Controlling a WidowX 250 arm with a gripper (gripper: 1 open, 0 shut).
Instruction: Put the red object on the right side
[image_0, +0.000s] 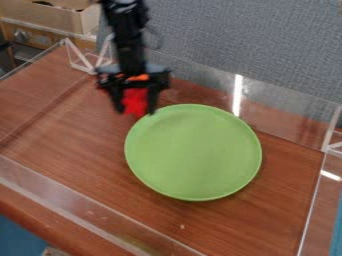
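In the camera view, the arm (127, 25) comes down from the top edge, left of the middle of the picture, dark and blurred, with the hand (134, 106) at its lower end. The hand is clamped on the red object (135, 101), which shows as a bright red patch between the dark fingers; their outlines are smeared, so the exact places where they touch it cannot be made out. The red object is just beside the upper left edge of the plate (193, 152) as the picture shows it, on the left half of the desk (74, 125). Whether its underside touches the desk is too blurred to tell. A bit of orange, the carrot (138, 78), shows behind the hand, mostly hidden by it. The plate is round, flat and plain green, and lies on the brown wooden desk, right of the hand. A clear strip (80, 203) runs along the near side of the desk, and a bright streak of light stands upright behind the plate. Farther back, a grey speckled wall (247, 45) fills the upper right. At the upper left are a cardboard box (54, 15) and a pale, thin-barred frame (83, 57), left of the arm.
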